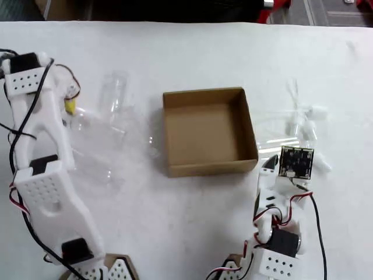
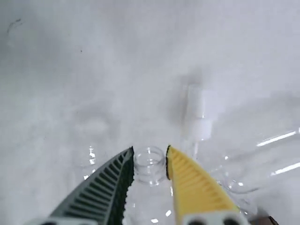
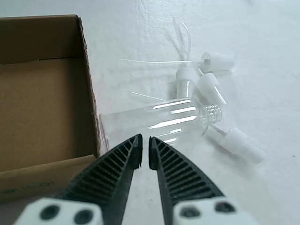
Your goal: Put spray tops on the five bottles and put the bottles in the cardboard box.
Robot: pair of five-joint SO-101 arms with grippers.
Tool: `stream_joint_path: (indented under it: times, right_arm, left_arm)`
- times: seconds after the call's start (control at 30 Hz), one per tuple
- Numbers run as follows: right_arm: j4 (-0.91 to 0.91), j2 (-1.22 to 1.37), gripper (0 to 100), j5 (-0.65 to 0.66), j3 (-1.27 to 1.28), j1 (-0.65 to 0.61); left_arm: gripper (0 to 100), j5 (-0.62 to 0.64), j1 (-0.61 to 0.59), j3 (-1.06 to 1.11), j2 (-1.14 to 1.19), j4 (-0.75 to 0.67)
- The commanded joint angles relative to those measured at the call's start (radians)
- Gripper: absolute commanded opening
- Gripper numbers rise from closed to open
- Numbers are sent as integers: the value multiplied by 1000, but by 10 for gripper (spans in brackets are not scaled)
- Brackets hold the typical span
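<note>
My left gripper (image 2: 150, 151) is shut on the open neck of a clear bottle (image 2: 150, 168), with the grey and the yellow finger pressed on either side of it. A white spray top (image 2: 199, 117) lies just beyond on the table. In the high view this gripper (image 1: 70, 107) is at the far left among several clear bottles (image 1: 113, 93). My right gripper (image 3: 145, 139) is shut and holds nothing. It hovers just short of a capless bottle (image 3: 159, 122) lying beside the cardboard box (image 3: 42, 108). Several spray tops (image 3: 208, 86) lie past that bottle.
The open, empty cardboard box (image 1: 175, 166) sits mid-table between the arms. Spray tops (image 1: 303, 116) with thin tubes are scattered to its right. The left arm's white links (image 1: 44, 175) run along the table's left side.
</note>
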Motion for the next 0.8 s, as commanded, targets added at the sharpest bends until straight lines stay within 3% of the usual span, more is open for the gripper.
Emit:
stream_joint_path:
  times: [0.0, 0.2, 0.47, 0.63, 0.77]
  right_arm:
    - [4, -4, 15, 9, 9, -8]
    - [4, -2, 15, 9, 9, -8]
    - [4, -2, 15, 9, 9, -8]
    - [4, -2, 15, 9, 9, -8]
    - [4, -2, 15, 9, 9, -8]
  left_arm:
    - [18, -32, -1, -104, -79, 31]
    - [20, -190, 73, -176, -82, 54]
    - [20, -503, 203, -239, -94, 58]
    - [20, -594, 259, -247, -232, 57]
    - [20, -750, 369, -247, -406, 46]
